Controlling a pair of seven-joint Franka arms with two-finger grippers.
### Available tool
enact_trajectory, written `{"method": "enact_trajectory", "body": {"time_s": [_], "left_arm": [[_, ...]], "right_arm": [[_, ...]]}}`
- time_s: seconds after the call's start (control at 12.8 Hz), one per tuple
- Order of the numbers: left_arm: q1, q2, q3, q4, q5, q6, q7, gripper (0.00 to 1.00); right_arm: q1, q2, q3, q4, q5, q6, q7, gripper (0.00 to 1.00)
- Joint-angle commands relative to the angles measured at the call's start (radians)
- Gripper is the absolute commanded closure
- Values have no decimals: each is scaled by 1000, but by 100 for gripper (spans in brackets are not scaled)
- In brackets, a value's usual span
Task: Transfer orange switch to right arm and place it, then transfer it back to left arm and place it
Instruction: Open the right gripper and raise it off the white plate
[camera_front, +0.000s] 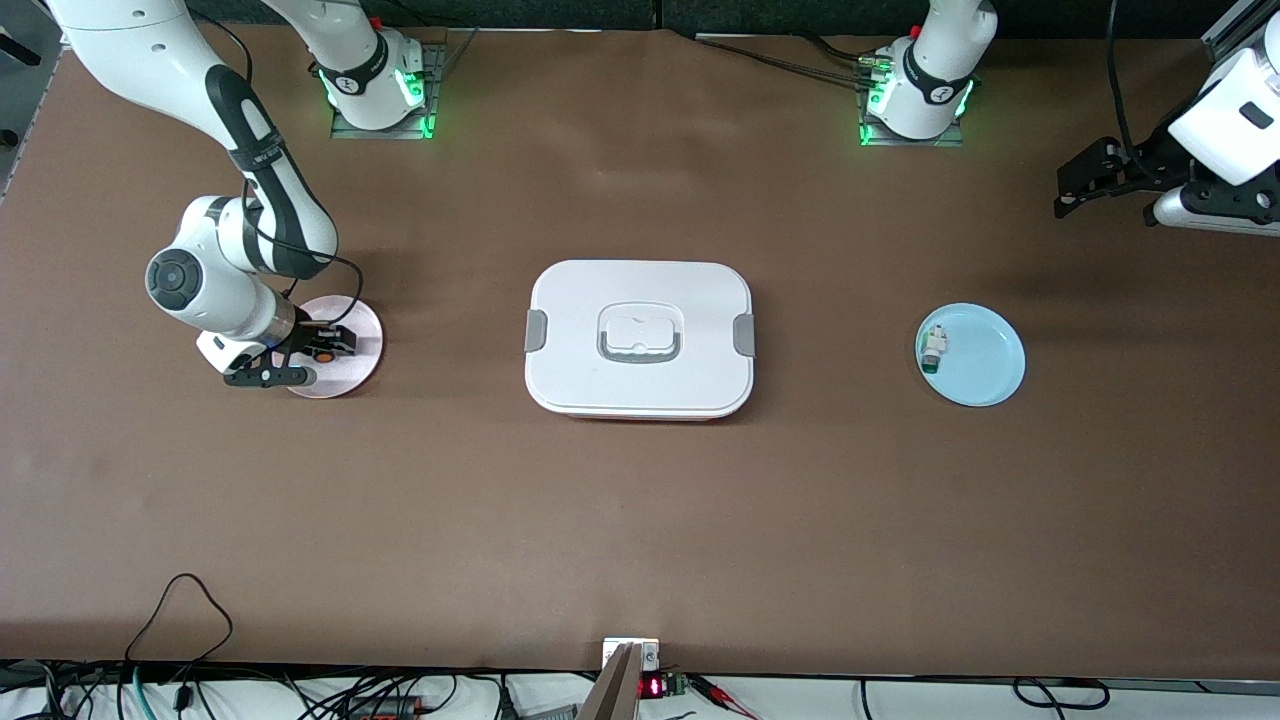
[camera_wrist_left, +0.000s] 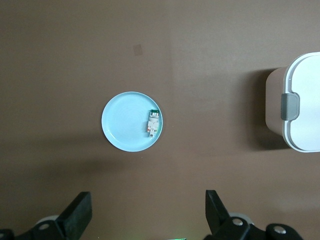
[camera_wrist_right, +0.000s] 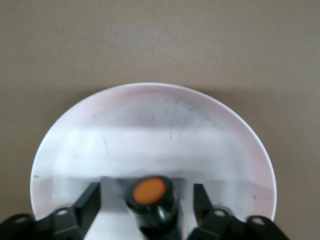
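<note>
Right wrist view: orange switch (camera_wrist_right: 149, 190) between parted right tool (camera_wrist_right: 145, 205) fingers.

My right gripper (camera_wrist_right: 145, 202) hides the lower body of the small black push-button with the round orange face (camera_wrist_right: 149, 190). The large white lidded box (camera_wrist_left: 299, 110) is cut by the left wrist view's edge. The small white green-tipped part (camera_front: 934, 349) is too small to make out in detail.

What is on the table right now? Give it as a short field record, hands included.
orange switch: on the pink plate, between the right hand's fingers, which stand apart from it
right hand: open, low over the pink plate
left hand: open, waiting high over the table's left-arm end
box: lid on, mid-table between the plates
blue plate: holds a small white part
</note>
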Motion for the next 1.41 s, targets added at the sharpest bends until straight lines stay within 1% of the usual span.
{"method": "enact_trajectory", "body": {"time_s": [0.0,0.16,0.31,0.39,0.47,0.63,0.7,0.78,0.94,1.02,1.1,1.17,1.25,1.33], "left_arm": [[4,-23,-3,-21,-15,-4,-18,0],[6,-21,-3,-21,-13,-4,-37,0],[12,-10,2,-7,-3,-4,-29,0],[12,9,14,9,1,-4,2,0],[12,29,32,32,1,-4,57,0],[12,57,54,54,2,-4,102,0],[11,63,62,56,2,-4,102,0],[8,66,63,59,5,-4,103,0],[-3,77,60,85,48,-4,108,0],[-18,77,60,91,51,1,109,0],[-26,79,62,91,51,5,103,0],[-26,77,60,91,51,7,99,0],[-25,77,62,88,50,5,95,0],[-20,77,62,86,50,5,95,0]], "right_arm": [[-21,-53,23,-1,-12,-22,-6,1],[-23,-109,24,12,-12,-33,-22,1],[-41,-172,24,53,-14,-36,-51,1],[-42,-215,24,74,-12,-76,-57,1],[-41,-252,24,129,-11,-169,-46,1],[-44,-264,18,284,-14,-393,-54,1],[-44,-274,16,346,-15,-476,-54,1],[-44,-283,15,395,-15,-533,-57,1],[-42,-292,13,537,-15,-732,-46,1],[-44,-291,13,606,-17,-819,-45,1],[-44,-294,10,642,-18,-854,-52,1],[-42,-307,6,648,-25,-862,-53,1],[-41,-317,9,648,-61,-862,-53,1],[-39,-317,12,648,-75,-862,-43,1]]}}
